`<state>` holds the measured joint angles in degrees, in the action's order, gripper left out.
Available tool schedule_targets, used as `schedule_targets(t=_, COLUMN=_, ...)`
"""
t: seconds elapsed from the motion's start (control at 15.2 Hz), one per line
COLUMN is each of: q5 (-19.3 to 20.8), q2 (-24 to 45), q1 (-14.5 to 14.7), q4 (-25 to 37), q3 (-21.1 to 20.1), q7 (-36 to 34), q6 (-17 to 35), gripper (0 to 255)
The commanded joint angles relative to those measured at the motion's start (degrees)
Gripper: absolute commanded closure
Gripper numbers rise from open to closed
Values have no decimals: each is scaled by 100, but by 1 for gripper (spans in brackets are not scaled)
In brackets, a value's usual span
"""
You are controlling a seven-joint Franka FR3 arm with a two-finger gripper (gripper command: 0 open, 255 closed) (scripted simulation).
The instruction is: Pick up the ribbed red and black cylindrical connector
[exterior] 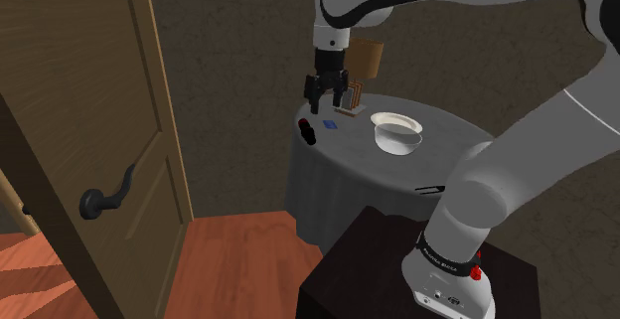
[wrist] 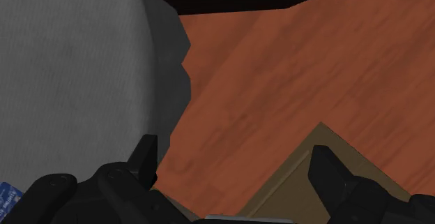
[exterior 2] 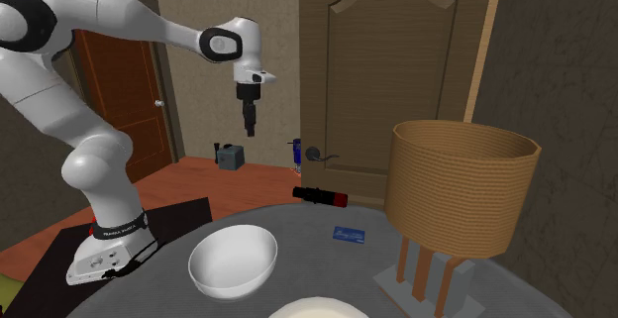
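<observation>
The red and black ribbed connector (exterior: 310,131) lies on its side at the rim of the round grey-covered table (exterior: 348,168), on the shoulder view's left. In the second exterior view the connector (exterior 2: 321,196) rests at the table's far edge. My black gripper (exterior: 326,100) hangs open above it, well clear of the tabletop and holding nothing. The second exterior view puts the gripper (exterior 2: 251,128) up and left of the connector. In the wrist view the two fingers (wrist: 146,156) stand wide apart over the table's edge and the wooden floor (wrist: 279,69).
A small blue card (exterior 2: 349,234) lies near the connector. A white bowl (exterior 2: 233,260) and a tall lamp with a woven shade on a legged stand (exterior 2: 459,182) sit on the table. A wooden door with a dark handle (exterior: 104,200) stands at the shoulder view's left.
</observation>
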<state>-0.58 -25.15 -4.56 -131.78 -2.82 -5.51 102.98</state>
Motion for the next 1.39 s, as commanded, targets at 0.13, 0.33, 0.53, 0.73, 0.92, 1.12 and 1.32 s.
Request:
schedule_targets(t=0.13, q5=211, q2=847, q1=-166, q4=319, q3=68, q7=-77, q6=422, gripper=0)
schedule_targets(t=0.33, q5=364, q2=1457, q1=-276, q4=614, q3=130, q7=-148, q6=660, gripper=0)
schedule_targets(t=0.53, q5=512, q2=2071, q1=-375, q4=963, q3=202, q7=-222, q6=848, gripper=0)
schedule_targets(t=0.73, q5=646, q2=2686, q1=-464, q4=1366, q3=283, q7=-294, q6=986, gripper=0)
schedule_targets(t=0.92, q5=763, q2=3302, q1=-546, q4=1824, q3=374, q7=-358, q6=1074, gripper=0)
schedule_targets(t=1.12, q5=858, q2=3923, q1=-623, q4=2339, q3=471, q7=-409, q6=1112, gripper=0)
schedule_targets(t=1.32, q5=916, q2=4434, q1=-685, q4=2804, q3=553, q7=-441, q6=1106, gripper=0)
